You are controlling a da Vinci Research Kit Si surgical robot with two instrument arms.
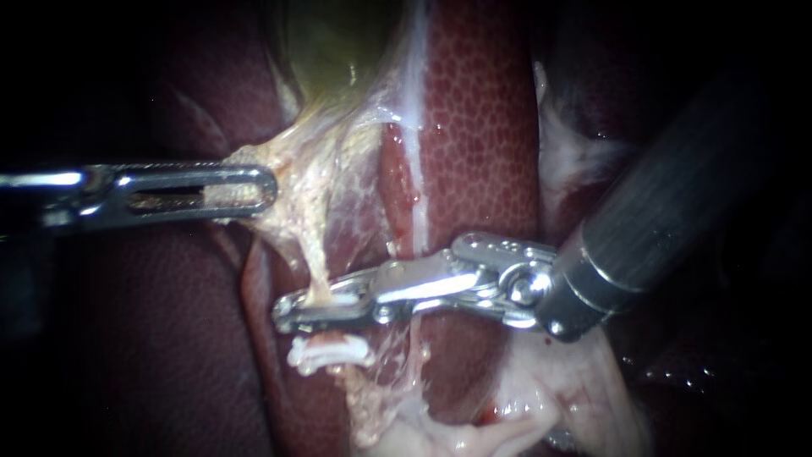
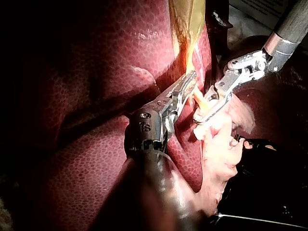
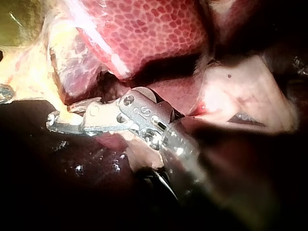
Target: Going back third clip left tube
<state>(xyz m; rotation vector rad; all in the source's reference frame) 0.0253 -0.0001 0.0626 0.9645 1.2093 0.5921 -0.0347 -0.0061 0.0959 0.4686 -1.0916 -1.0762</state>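
Observation:
In the endoscope view, my left instrument [image 1: 254, 188] comes in level from the left. Its jaws are shut on yellowish tissue [image 1: 292, 182] just below the gallbladder [image 1: 334, 42] and hold it taut. A thin pale tube [image 1: 318, 269] runs down from that tissue. My right instrument [image 1: 296, 311] reaches in from the right, and its jaws stand open around this tube. A white clip [image 1: 342, 298] lies between them. A second white clip [image 1: 326, 351] sits on the tube just below the jaws. A gap shows between the right jaws [image 3: 60, 120] in the right wrist view.
Dark red liver [image 1: 482, 127] lies behind and on both sides. Pale loose tissue [image 1: 550, 398] hangs under the right instrument's shaft. A reddish strand [image 1: 397, 186] runs beside the tube. In the left wrist view, the two instruments' tips [image 2: 190, 82] [image 2: 204, 113] sit close together.

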